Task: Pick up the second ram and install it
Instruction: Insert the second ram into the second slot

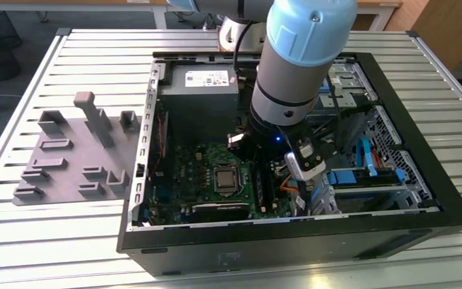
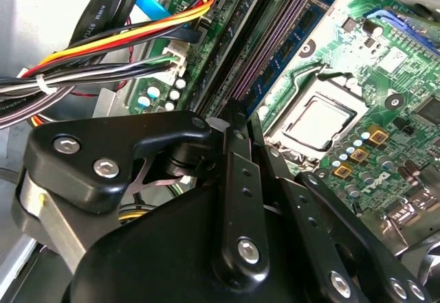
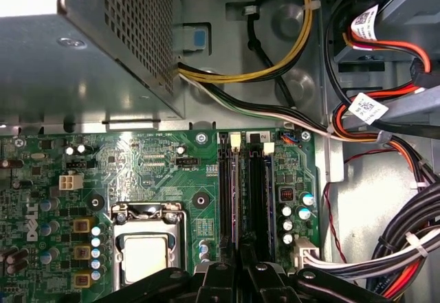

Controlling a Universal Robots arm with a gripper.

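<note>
Closest to the wrist cameras is the gripper (image 2: pixel 237 114), and its black fingers (image 3: pixel 223 275) are drawn together at the tips with only a thin dark seam between them. We cannot tell whether that seam pinches anything. The tips sit about midway along the black memory slots (image 3: pixel 258 193).

At the fingertips, a thin dark board stands on edge in one of those slots. This is the second ram (image 3: pixel 234 193). Its long axis lies along the slot, in line with the gripper, and it points toward the power supply (image 3: pixel 103 55). Its middle is hidden under the fingers. It lies parallel to the neighbouring slot and just beside it.

The slots belong to the green motherboard (image 3: pixel 158 159). The processor socket (image 2: pixel 320 121) sits near them on one side. On the other side, a bundle of black, yellow, orange and red cables (image 2: pixel 103 42) runs past.

Farther off, in the exterior view, the arm (image 1: pixel 295 72) reaches down into the open computer case (image 1: pixel 295 247), which lies on its side on the slatted table (image 1: pixel 55 241). The grey holder (image 1: pixel 70 162) lies on the table to the exterior view's left, well apart from the arm and just outside the case wall.
</note>
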